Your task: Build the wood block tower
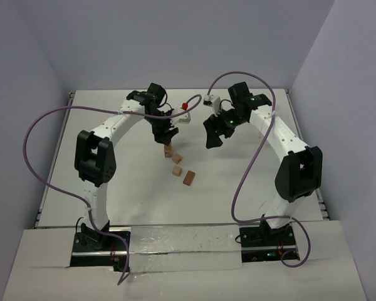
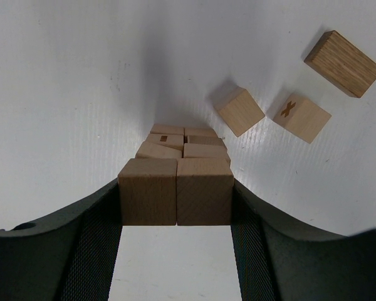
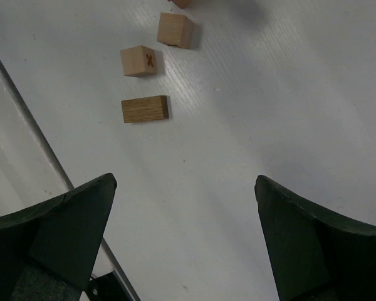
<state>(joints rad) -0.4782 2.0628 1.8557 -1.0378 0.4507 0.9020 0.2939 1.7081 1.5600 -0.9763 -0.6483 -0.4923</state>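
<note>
1. while the left gripper (image 2: pixel 175 191) hangs tip-down over the middle of the white table (image 1: pixel 144 200), its two dark fingers (image 2: pixel 103 213) pinch the top pair of wood blocks (image 2: pixel 147 191); each finger lies flat against an outer face of the pair.
2. the pair sits side by side, faces touching, level with each other.
3. the tower (image 2: pixel 175 147) is directly under that pair: the left wrist view looks down on further layers, also two blocks wide. the layer count is not readable from this angle.
4. in the top view the tower (image 1: pixel 168 150) shows only as a tan spot just below the left gripper (image 1: pixel 165 133), near the table centre.
5. three loose pieces lie on the table beside the tower, apart from each other: a plain cube (image 2: pixel 239 111) nearest, then a cube marked with an x (image 2: pixel 301 117), then a darker oblong block (image 2: pixel 343 63) lying flat.
6. the right gripper (image 1: pixel 212 137) hovers to the right of the tower, well apart from it, not touching any block.
7. right gripper (image 3: pixel 185 188) jaws spread wide, nothing between them; bare table below.
8. the right wrist view shows the same loose pieces ahead of it: plain cube (image 3: pixel 175 29), x cube (image 3: pixel 138 61), oblong block (image 3: pixel 145 108).
</note>
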